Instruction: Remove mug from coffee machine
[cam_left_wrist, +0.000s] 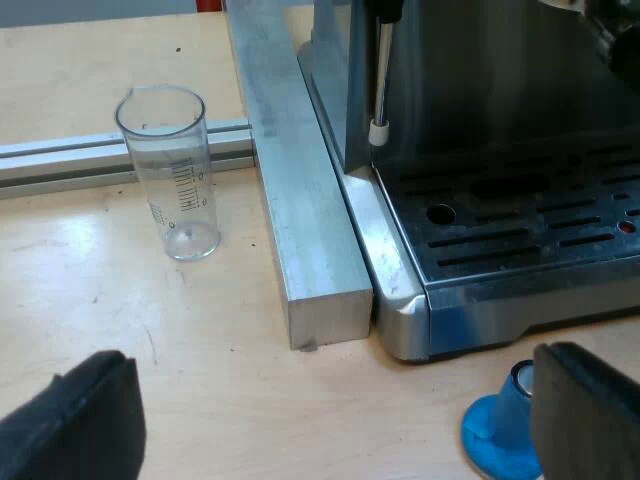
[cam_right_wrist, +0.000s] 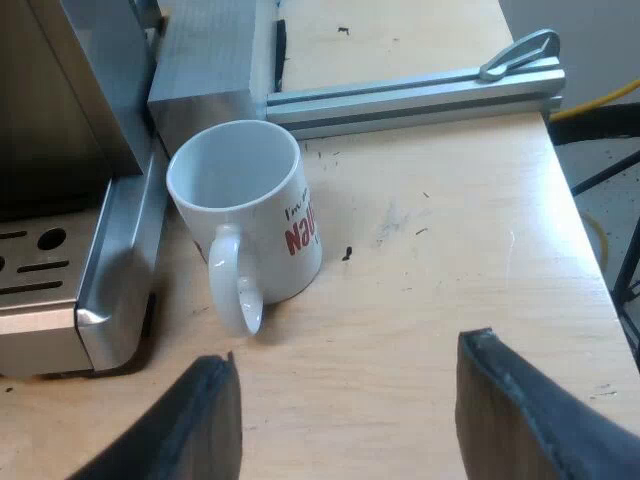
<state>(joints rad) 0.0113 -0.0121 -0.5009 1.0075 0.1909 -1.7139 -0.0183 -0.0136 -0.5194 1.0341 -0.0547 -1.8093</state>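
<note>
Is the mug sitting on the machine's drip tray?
No, the mug stands on the wooden table beside the drip tray.

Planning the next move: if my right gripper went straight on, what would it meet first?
Likely the mug, standing on the table beside the coffee machine, though it sits slightly off the right gripper's centreline.

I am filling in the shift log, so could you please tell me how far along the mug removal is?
Done, it seems: the white ceramic mug with red lettering stands upright on the wooden table, beside the espresso machine's slotted steel drip tray, not on it. In hand: nothing; the right gripper is open and empty near the mug's handle, the left gripper open by the blue tamper. Left: probably nothing.
</note>
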